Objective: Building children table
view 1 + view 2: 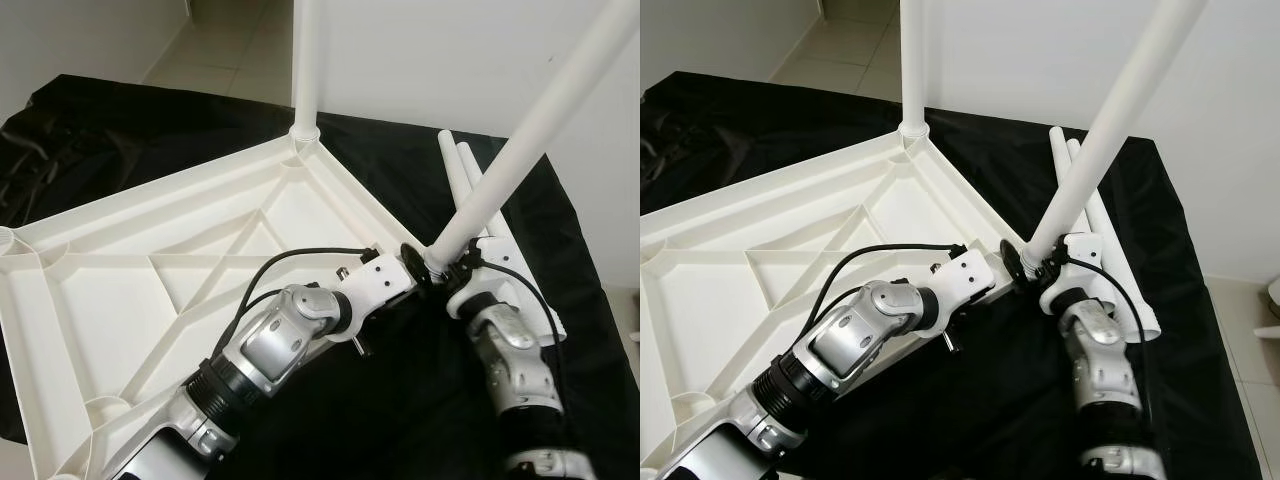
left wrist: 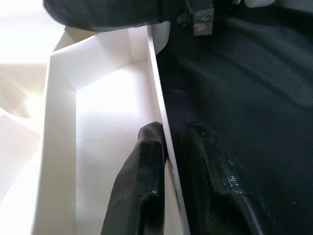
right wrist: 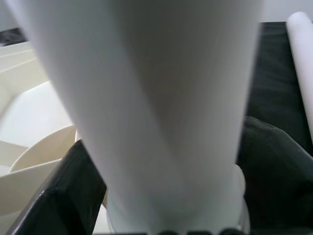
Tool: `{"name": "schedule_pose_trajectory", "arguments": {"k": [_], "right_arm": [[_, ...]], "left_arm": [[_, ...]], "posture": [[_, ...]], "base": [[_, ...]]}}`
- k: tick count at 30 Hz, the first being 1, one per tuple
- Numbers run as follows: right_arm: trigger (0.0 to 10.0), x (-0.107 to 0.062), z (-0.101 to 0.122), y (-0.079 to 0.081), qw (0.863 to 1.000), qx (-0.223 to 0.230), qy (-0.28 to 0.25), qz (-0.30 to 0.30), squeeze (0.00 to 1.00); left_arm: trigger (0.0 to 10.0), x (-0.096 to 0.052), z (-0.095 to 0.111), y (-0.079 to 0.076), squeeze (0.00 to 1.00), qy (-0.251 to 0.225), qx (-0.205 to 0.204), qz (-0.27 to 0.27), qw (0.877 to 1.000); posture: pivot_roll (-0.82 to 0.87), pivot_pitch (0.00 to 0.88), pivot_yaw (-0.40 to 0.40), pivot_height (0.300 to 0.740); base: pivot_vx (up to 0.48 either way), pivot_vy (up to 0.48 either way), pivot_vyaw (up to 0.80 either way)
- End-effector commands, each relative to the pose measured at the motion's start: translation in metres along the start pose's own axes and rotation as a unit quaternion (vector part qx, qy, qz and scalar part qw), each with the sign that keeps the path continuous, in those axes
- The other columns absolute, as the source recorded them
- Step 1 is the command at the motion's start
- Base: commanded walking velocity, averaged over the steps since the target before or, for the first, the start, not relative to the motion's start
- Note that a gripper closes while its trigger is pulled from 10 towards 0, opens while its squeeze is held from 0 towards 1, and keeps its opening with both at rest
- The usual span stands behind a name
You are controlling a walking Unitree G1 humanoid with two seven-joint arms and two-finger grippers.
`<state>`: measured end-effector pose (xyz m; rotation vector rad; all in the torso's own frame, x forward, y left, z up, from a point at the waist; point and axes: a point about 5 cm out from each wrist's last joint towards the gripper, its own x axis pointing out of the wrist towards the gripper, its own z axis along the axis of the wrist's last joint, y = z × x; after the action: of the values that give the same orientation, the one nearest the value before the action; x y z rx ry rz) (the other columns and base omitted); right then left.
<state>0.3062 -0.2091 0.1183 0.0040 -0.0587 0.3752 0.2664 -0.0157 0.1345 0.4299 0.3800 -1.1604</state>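
Note:
A white plastic tabletop (image 1: 150,250) lies upside down on a black cloth, ribs facing up. One white leg (image 1: 305,70) stands upright in its far corner socket. My left gripper (image 2: 168,147) is shut on the tabletop's thin rim (image 2: 159,98) near the right corner. A second white leg (image 1: 520,140) leans up to the right, its lower end at that corner. My right gripper (image 1: 447,275) is shut on the base of this leg (image 3: 161,107), fingers (image 3: 63,191) on either side.
Two more white legs (image 1: 462,170) lie on the black cloth (image 1: 400,380) behind my right arm. The cloth covers a raised surface whose right edge drops to a tiled floor (image 1: 1250,340). A white wall stands behind.

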Motion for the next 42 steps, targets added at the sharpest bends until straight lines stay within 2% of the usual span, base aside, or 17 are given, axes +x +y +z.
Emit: {"name": "schedule_pose_trajectory", "arguments": {"k": [1, 15, 16, 17, 18, 19, 30, 31, 34, 40, 42], "right_arm": [[10.0, -0.004, -0.009, -0.004, 1.000, 0.005, 0.016, 0.013, 0.00], [10.0, -0.005, -0.025, -0.017, 0.997, -0.009, 0.058, 0.059, 0.00], [9.0, -0.005, -0.026, -0.018, 0.996, -0.008, 0.059, 0.062, 0.00], [9.0, -0.005, -0.026, -0.018, 0.996, -0.008, 0.059, 0.062, 0.00], [5.0, -0.005, -0.027, -0.019, 0.996, -0.004, 0.061, 0.061, 0.00], [0.0, -0.005, -0.028, -0.019, 0.996, 0.000, 0.062, 0.063, 0.00], [0.0, -0.005, -0.030, -0.020, 0.997, 0.010, 0.057, 0.059, 0.00], [10.0, -0.004, -0.030, -0.019, 0.997, 0.013, 0.057, 0.052, 0.00], [10.0, -0.003, -0.030, -0.018, 0.997, 0.015, 0.057, 0.047, 0.00], [10.0, 0.003, -0.026, -0.004, 0.999, 0.018, 0.034, 0.022, 0.00], [10.0, 0.007, -0.026, 0.001, 0.999, 0.012, 0.038, -0.006, 0.00]], "left_arm": [[10.0, 0.010, -0.028, -0.017, 0.00, 0.058, -0.030, -0.060, 0.996], [10.0, 0.009, -0.027, -0.015, 0.00, 0.060, -0.023, -0.061, 0.996], [10.0, 0.009, -0.027, -0.015, 0.00, 0.060, -0.023, -0.061, 0.996], [10.0, 0.009, -0.027, -0.015, 0.00, 0.060, -0.023, -0.061, 0.996], [10.0, 0.009, -0.027, -0.015, 0.00, 0.061, -0.024, -0.061, 0.996], [10.0, 0.009, -0.027, -0.015, 0.00, 0.061, -0.024, -0.061, 0.996], [10.0, 0.010, -0.028, -0.016, 0.00, 0.060, -0.024, -0.061, 0.996], [10.0, 0.010, -0.027, -0.016, 0.00, 0.060, -0.025, -0.061, 0.996], [10.0, 0.010, -0.027, -0.016, 0.00, 0.060, -0.025, -0.061, 0.996], [10.0, 0.010, -0.027, -0.016, 0.00, 0.058, -0.029, -0.059, 0.996], [10.0, 0.010, -0.027, -0.016, 0.00, 0.058, -0.030, -0.058, 0.996]], "posture": [[0.01, 0.072, -0.046, 0.740], [0.00, 0.063, -0.036, 0.740], [0.00, 0.064, -0.037, 0.740], [0.00, 0.064, -0.037, 0.740], [0.00, 0.064, -0.037, 0.740], [0.01, 0.065, -0.038, 0.740], [0.00, 0.070, -0.040, 0.740], [0.00, 0.071, -0.041, 0.740], [0.00, 0.071, -0.041, 0.740], [0.00, 0.086, -0.048, 0.740], [0.00, 0.090, -0.050, 0.740]], "base": [[0.000, 0.000, 0.00], [0.000, 0.000, 0.00], [0.000, 0.000, 0.00], [0.000, 0.000, 0.00], [0.000, 0.000, 0.00], [0.000, 0.000, 0.00], [0.000, 0.000, 0.00], [0.000, 0.000, 0.00], [0.000, 0.000, 0.00], [0.000, 0.000, 0.00], [0.000, 0.000, 0.00]]}}
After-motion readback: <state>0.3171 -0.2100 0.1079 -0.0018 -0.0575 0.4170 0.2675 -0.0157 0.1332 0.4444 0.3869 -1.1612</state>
